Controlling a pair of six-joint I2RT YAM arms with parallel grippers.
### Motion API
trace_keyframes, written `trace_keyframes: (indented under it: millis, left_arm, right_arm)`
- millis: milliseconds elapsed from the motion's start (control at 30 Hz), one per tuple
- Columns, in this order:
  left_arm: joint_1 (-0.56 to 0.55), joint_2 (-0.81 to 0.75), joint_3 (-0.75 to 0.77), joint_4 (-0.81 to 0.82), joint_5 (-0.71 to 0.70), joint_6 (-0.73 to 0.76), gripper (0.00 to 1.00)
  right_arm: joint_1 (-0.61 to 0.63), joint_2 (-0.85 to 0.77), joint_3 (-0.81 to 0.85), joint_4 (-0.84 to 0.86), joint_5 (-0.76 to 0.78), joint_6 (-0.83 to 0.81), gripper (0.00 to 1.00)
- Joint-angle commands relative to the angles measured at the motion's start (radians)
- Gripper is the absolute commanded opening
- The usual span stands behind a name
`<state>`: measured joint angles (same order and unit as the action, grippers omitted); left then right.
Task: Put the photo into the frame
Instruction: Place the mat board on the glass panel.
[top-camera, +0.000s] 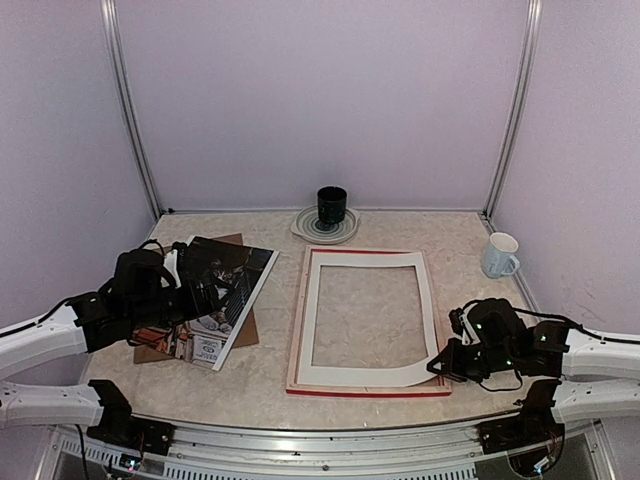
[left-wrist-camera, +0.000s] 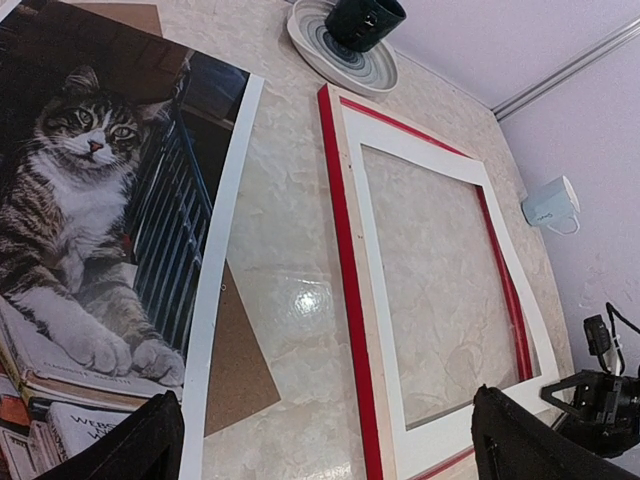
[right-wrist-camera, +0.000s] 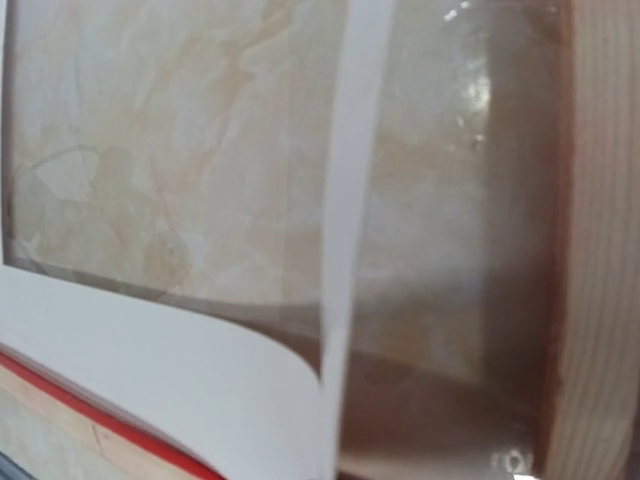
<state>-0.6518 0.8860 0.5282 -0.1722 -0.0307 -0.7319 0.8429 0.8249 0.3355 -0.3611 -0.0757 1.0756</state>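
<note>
While rectangular paper cat photo (top-camera: 225, 285) lies left of thin red rectangular frame (top-camera: 365, 391), long axis roughly front-to-back, left gripper (top-camera: 205, 298) hangs over it, spread wide, nearer; right gripper (top-camera: 442, 365) pressed together by frame's near-right corner.

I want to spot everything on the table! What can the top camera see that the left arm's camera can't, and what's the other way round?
Only the top camera shows the left arm itself, stretched over the photo. Only the left wrist camera shows the cat's face on the print, and its own jaws wide apart at the bottom corners. Both show the photo, the frame, the white mat on it, the dark cup on its striped plate, the white mug and the brown board.
</note>
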Motion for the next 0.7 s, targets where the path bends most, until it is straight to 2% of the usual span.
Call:
trace_keyframes:
  millis: [0,433,567,667]
  left_arm:
    - [-0.005,0.002,0.021,0.012,-0.001,0.003,0.99]
    - [-0.007,0.008,0.006,0.028,0.002,-0.003,0.99]
    - [-0.008,0.008,0.003,0.028,0.000,-0.002,0.99]
    - [-0.008,0.005,0.001,0.026,-0.001,-0.004,0.99]
  right_arm:
    - [-0.008,0.004,0.022,0.037,-0.017,-0.025,0.00]
    - [-0.008,-0.016,0.007,0.071,-0.014,-0.020,0.02]
    - [-0.008,0.010,0.011,0.061,-0.018,-0.022,0.15]
    - [-0.008,0.012,0.024,0.027,-0.008,-0.023,0.28]
